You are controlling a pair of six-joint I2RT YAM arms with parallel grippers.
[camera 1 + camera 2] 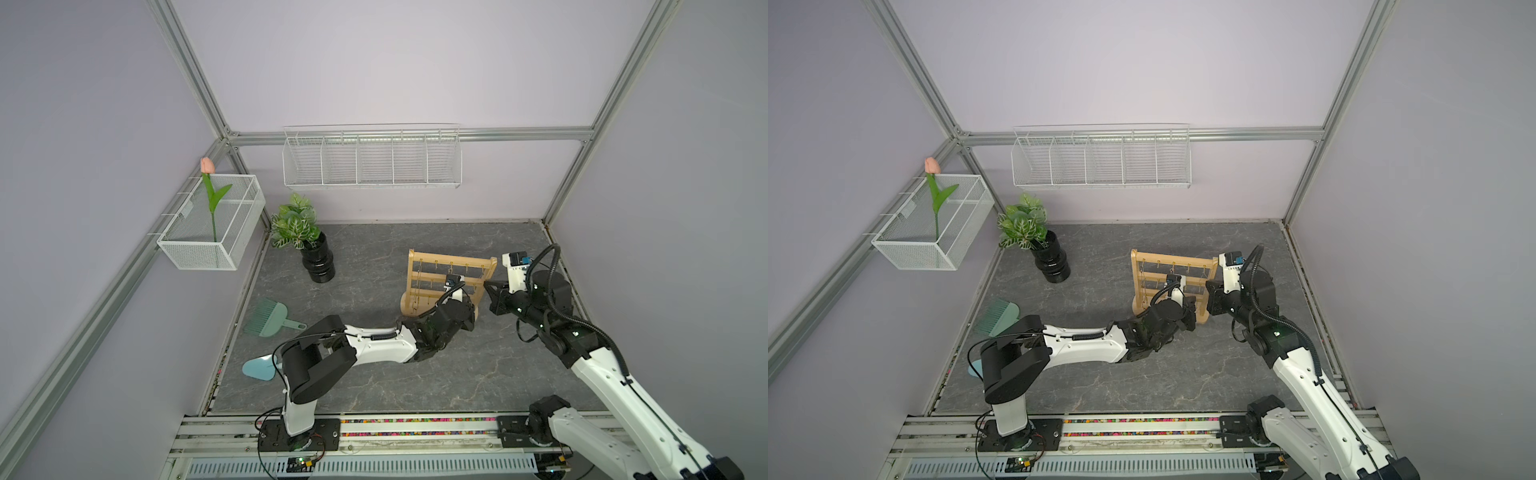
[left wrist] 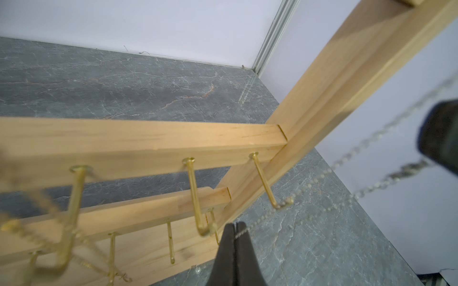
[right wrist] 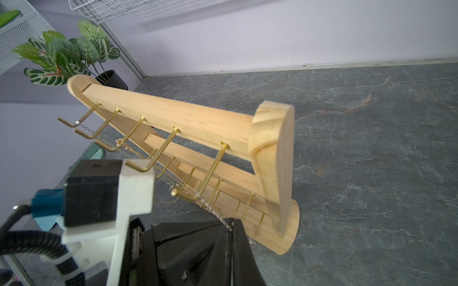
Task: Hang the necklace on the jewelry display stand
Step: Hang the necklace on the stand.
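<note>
The jewelry display stand [image 1: 432,266], a light wooden rack with gold hooks, stands at the back right of the grey floor. Both grippers are close to its right end. My left gripper [image 2: 235,225] is shut on the necklace [image 2: 309,184], a thin silver bead chain. From those tips the chain runs up over the end hook [image 2: 285,201] of a crossbar, then away to my right gripper [image 3: 231,221]. That gripper is also shut on the necklace [image 3: 210,206], just below the last hook [image 3: 198,195] of the top bar. In both top views the left gripper [image 1: 471,306] sits in front of the stand.
Gold chains [image 3: 131,148] hang on hooks further along the stand. A black vase with a leafy plant [image 1: 318,259] stands at the back left. A green hand brush lies by the left wall. White wire baskets [image 1: 372,160] hang on the walls.
</note>
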